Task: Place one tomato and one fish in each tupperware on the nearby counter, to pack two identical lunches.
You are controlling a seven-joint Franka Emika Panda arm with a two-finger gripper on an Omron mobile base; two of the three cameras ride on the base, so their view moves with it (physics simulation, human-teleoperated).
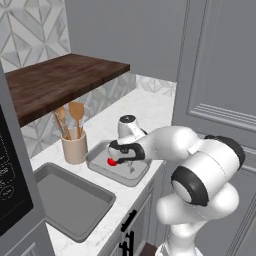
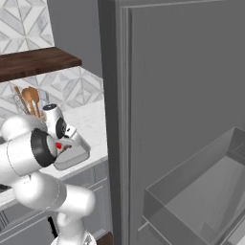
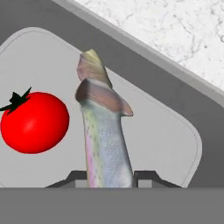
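gripper (image 3: 105, 177) clamped on a fish (image 3: 103, 131), jaws pinching its lower end, body running out sideways from the hand across the gripper axis with the tail end pointing outward. in the left base view the gripper (image 1: 131, 167) hangs right over the nearer-to-wall tupperware (image 1: 97, 161), fingers pointing down into it, so the fish's long axis looks closer to level over the tray floor (the hand camera looks nearly straight down into the tray). a tomato (image 3: 34, 122) already lies on that tray floor, beside the fish, apart from it, no contact i can see. whether the fish tip touches the floor i can't tell. the second tupperware (image 1: 70, 200) sits just beside the first on the counter (image 1: 145, 107), toward the base, looks bare inside. judgement: the drop point is directly below the jaws, tomato off to one side, so letting go should land the fish next to it and not on it. risk: fish rolls onto the tomato.
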